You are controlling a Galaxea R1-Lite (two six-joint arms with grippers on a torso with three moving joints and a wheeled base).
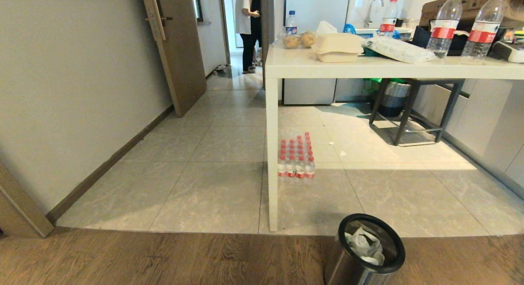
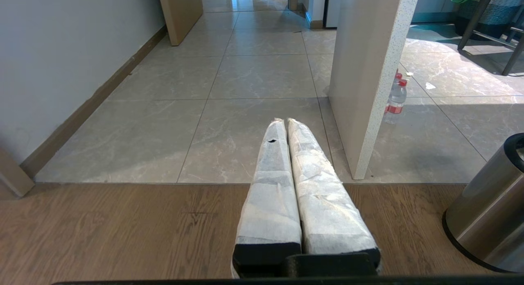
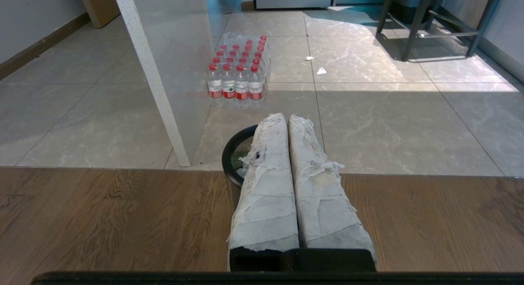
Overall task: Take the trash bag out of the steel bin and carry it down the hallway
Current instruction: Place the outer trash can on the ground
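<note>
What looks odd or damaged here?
The white wrapping on the right gripper is torn and frayed. Small white scraps lie on the tiles under the table.

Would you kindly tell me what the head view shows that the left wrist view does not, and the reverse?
Only the head view shows the trash bag inside the steel bin, the tabletop's water bottles and a person down the hallway. Only the left wrist view shows the shut left gripper. Both show the bin, white table leg, bottle pack and wooden door.
</note>
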